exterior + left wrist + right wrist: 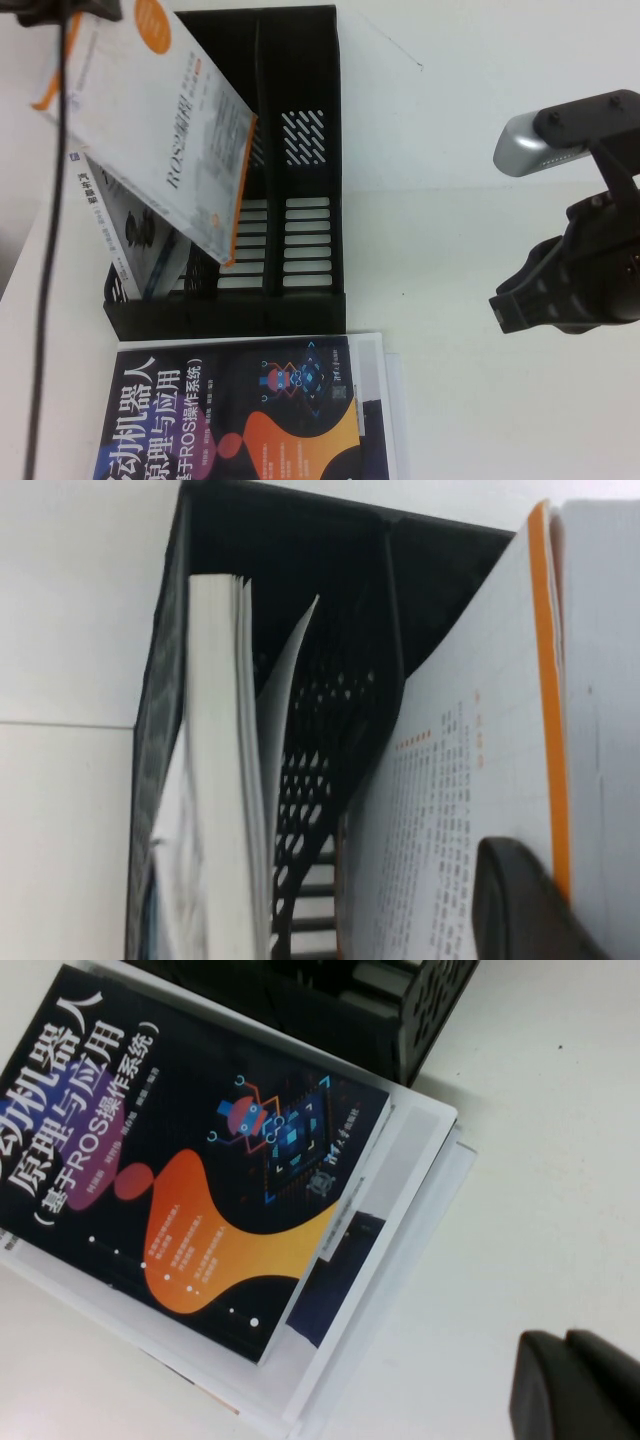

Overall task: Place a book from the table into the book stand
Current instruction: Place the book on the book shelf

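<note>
Your left gripper (520, 900) is clamped on the book (170, 130), one dark jaw pressed flat on its cover in the left wrist view. The book is a large white paperback with an orange edge stripe, an orange circle and a black "ROS2" title (the smaller print is not readable). It hangs tilted above the book stand (300, 200), its lower corner dipping towards the left slots. The stand is matte black plastic with slatted, perforated panels, and a grey-white book (140, 250) already leans in its leftmost slot. Your right gripper (560, 300) hovers over the bare white bench (480, 400); its jaws are shut on nothing. A glossy black-covered book (240, 420) lies flat before the stand.
</note>
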`<state>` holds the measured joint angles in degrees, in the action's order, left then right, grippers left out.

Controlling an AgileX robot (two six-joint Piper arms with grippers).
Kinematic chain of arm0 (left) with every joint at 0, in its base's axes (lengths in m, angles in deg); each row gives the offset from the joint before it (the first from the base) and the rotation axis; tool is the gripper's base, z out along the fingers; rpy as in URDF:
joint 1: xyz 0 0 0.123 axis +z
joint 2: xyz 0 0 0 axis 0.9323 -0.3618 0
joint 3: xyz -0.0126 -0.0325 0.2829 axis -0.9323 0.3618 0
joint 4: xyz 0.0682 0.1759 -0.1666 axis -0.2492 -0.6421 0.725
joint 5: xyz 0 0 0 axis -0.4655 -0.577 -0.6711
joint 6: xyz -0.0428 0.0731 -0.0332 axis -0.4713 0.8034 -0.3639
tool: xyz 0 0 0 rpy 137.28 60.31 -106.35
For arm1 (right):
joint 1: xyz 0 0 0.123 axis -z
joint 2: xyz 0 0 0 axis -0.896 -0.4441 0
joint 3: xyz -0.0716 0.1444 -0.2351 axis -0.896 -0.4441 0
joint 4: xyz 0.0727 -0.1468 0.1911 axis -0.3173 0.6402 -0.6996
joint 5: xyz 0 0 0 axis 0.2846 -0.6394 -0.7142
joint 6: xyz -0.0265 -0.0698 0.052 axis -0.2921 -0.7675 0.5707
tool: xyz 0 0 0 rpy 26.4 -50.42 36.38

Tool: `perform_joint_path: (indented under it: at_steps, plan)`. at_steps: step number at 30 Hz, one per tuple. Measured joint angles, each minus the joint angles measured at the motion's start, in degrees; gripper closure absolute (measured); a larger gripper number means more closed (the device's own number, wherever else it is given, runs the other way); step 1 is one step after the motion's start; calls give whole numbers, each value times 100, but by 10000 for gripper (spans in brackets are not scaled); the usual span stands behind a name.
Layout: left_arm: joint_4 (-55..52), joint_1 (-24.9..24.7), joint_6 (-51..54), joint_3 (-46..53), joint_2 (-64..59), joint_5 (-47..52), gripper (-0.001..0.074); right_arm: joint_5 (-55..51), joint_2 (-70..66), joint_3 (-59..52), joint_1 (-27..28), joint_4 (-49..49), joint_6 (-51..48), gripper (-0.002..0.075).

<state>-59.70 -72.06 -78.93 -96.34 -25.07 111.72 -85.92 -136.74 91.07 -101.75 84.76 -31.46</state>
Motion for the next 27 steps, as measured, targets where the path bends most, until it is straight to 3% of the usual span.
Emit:
perform_joint_path:
  at_steps: [21, 27]
  plan:
    - [-812, -667, -422, 0, -1030, -522, 630, 124, 0, 0, 0, 0, 0, 724]
    - [-944, -754, -422, -25, -1119, -721, 502, 124, 0, 0, 0, 0, 19, 724]
